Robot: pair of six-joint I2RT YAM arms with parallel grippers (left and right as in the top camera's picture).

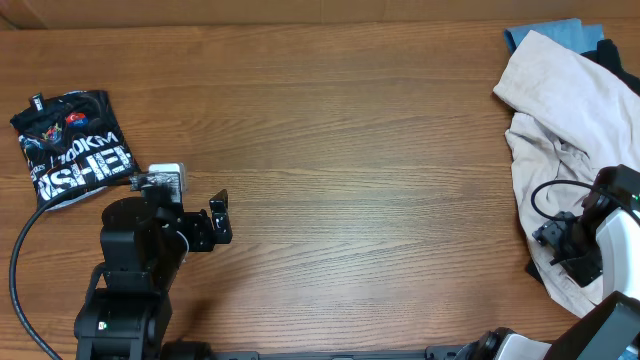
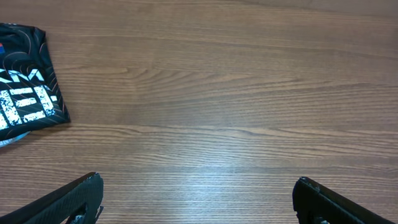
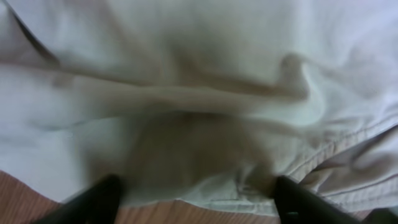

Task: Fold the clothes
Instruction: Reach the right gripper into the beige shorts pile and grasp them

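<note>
Right edge of the surface (image 1: 350,150): cream shorts (image 1: 560,100) in a crumpled heap, not spread, no fold in them yet. They lie on top of a light blue garment (image 1: 545,32) and a black garment (image 1: 612,55), both poking out at the far corner. Can't make out waistband or leg orientation from overhead.

Right hand (image 1: 555,245) is at the near end of the heap, down low on the cloth. Right wrist view is blurred, but it shows the shorts (image 3: 199,93) filling the frame, with a stitched hem or seam running toward the lower right. The right hand (image 3: 199,205) is wide, fingers well apart, with nothing clamped. A strip of bare wood shows under the cloth edge between the fingers.

Step, as I read it: pickup of the next garment, i.e. grabbing the shorts edge to drag them off the pile into the open middle.

Next move needs:
- pinch on the cream layer only, not the black one under it
- grip on the hem, since the loose fabric will bunch
- a pull toward centre, then flatten before any fold

Left hand (image 1: 222,218) sits near the left front, over bare wood and well apart from the pile. Left wrist view shows the left hand (image 2: 199,205) wide and empty. It'll likely be needed for the second corner.

Far left: black printed T-shirt (image 1: 72,145), already folded into a rectangle. Looks done, leave it.
</note>
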